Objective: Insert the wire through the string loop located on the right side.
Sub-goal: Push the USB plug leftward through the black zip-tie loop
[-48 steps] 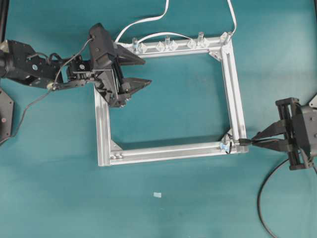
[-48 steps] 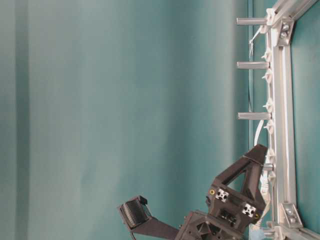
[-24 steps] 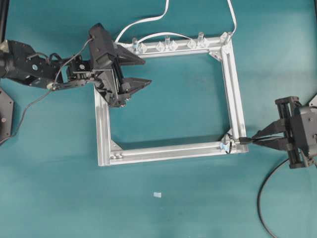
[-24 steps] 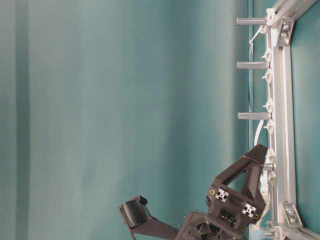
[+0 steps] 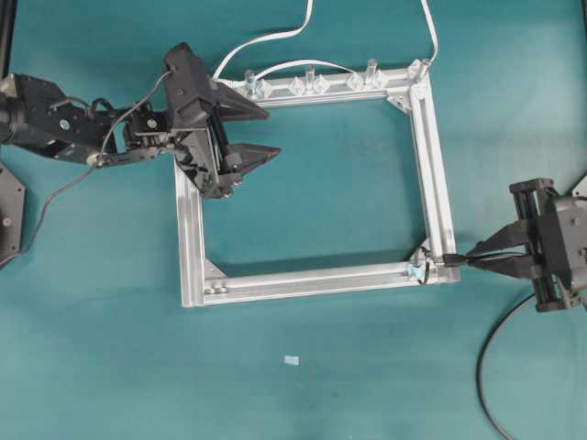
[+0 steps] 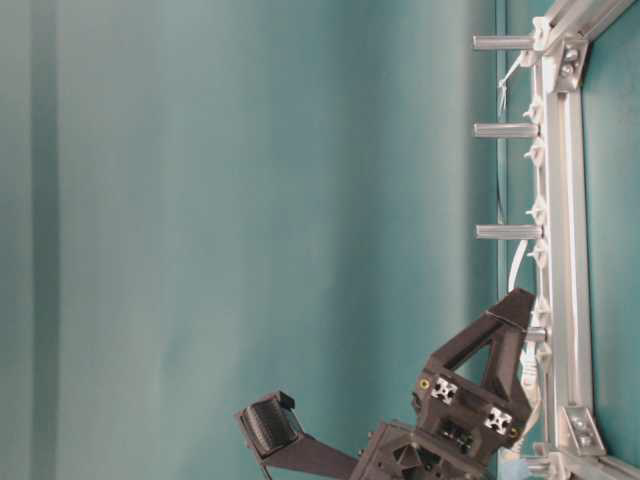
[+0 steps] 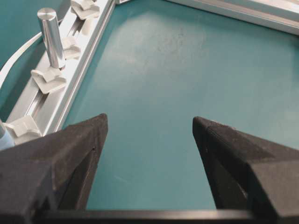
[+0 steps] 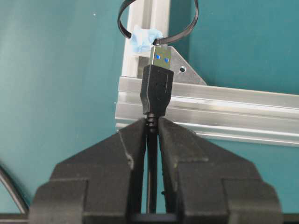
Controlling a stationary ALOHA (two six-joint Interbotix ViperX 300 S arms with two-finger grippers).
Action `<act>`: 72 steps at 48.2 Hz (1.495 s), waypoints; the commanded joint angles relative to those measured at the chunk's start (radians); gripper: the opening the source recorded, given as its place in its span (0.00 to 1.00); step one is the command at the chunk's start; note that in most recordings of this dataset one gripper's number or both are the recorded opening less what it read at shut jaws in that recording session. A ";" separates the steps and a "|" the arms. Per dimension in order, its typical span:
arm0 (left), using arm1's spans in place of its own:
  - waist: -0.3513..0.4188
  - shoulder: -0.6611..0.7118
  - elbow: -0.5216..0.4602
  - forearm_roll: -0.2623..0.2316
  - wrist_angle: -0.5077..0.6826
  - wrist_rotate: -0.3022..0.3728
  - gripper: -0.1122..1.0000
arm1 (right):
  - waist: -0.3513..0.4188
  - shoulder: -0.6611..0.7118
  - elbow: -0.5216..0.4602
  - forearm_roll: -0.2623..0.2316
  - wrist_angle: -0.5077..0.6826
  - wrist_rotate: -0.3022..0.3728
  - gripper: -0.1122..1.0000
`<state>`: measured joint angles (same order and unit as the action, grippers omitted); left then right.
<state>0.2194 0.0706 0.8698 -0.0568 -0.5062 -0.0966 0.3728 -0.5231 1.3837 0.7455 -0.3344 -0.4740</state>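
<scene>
Now, threading step | right claw (image 8: 152, 128) clenched on the wire (image 8: 157, 88) just behind its plug, metal tip at the string loop (image 8: 140, 33) on the aluminium frame (image 8: 224, 109), seemingly not yet through | left claw (image 5: 261, 133) released, well apart | next: a straight, centred push forward.

Left hand (image 5: 246, 131) spread wide, right hand (image 5: 472, 260) pinched tight.

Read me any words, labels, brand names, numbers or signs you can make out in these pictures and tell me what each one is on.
None: no view shows any readable text.
The wire plug: plain black, only blue inside the metal tip, no logo.
The aluminium frame, left gripper and right gripper: no lettering visible.
The pale scrap on the table: too small to tell.
</scene>
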 commanded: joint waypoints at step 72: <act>-0.147 0.054 -0.161 -0.002 0.009 0.002 0.78 | -0.025 0.265 -0.192 -0.037 -0.095 -0.005 0.20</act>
<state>0.0905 0.1273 0.7409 -0.0568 -0.5001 -0.0951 0.3574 -0.2562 1.2118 0.7118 -0.4142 -0.4786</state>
